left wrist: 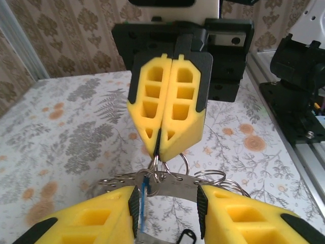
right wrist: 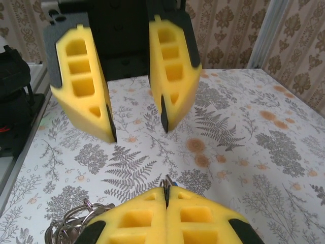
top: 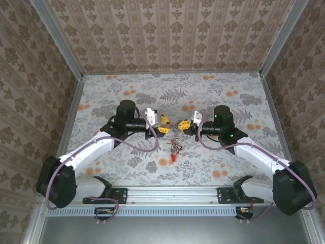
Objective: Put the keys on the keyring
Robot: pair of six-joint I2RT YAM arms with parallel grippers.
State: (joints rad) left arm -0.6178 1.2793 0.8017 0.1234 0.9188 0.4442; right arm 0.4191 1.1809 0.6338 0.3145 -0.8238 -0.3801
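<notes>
Biggest worry for me: the whole bunch hangs off one tiny pinch. Starting on the left, the left gripper (right wrist: pixel 137 127) has its yellow fingers parted a moderate way, not wide. The right wrist camera shows bare table (right wrist: pixel 238 127) through the gap, so I'd say it holds nothing. From its own camera, a flat grey metal piece (left wrist: pixel 175 184), which I take for the keyring, sits right across that gap near the fingertips. I can't tell whether it touches the pads. If those fingers close off-centre, they could shove or swing it and twist it out of the other grip.

In the middle, the keys (top: pixel 175 148) hang between the two grippers. Can't tell if the lowest ones reach the table.

On the right, the right gripper (left wrist: pixel 161 145) is closed tight, nipping a thin wire loop (left wrist: pixel 156 158) at the top of the bunch with just its tips. If that slips, everything drops.
</notes>
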